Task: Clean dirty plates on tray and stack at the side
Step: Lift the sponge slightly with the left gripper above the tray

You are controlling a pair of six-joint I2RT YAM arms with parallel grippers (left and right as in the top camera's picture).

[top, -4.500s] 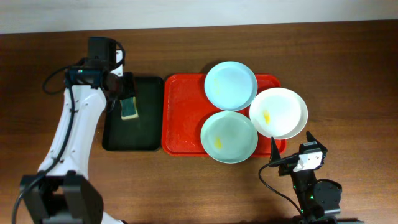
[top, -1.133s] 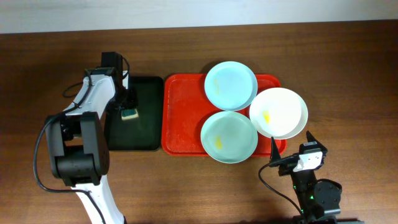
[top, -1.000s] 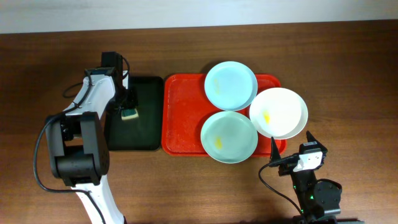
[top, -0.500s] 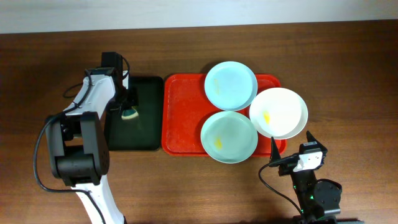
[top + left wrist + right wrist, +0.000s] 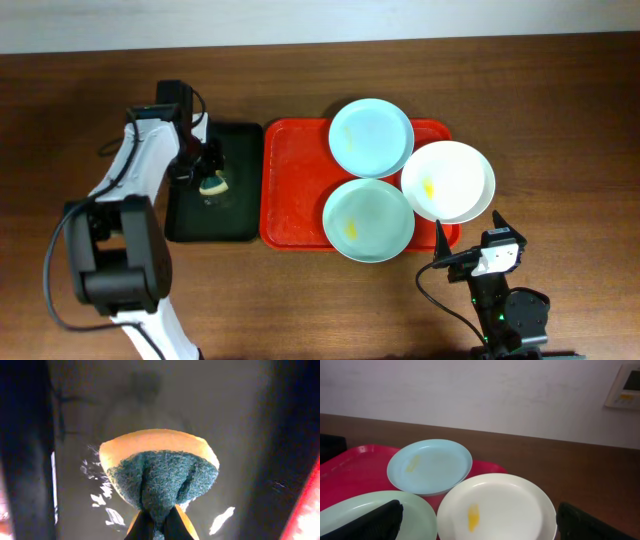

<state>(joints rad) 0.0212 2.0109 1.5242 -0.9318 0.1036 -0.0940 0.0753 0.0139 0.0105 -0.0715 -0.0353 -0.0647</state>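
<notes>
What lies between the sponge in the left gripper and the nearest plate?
Overhead view: only black tray floor, then the red tray's bare left half, before the lower mint plate.

Left gripper (image 5: 206, 178) pinches sponge (image 5: 214, 186) over black tray (image 5: 236, 218); three plates (image 5: 371, 137) on red tray (image 5: 290, 190)

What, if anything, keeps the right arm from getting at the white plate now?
Probably nothing, so likely yes. The white plate lies right in front of the right arm, whose jaws stand open toward it. Nothing lies on it or between them.
</notes>
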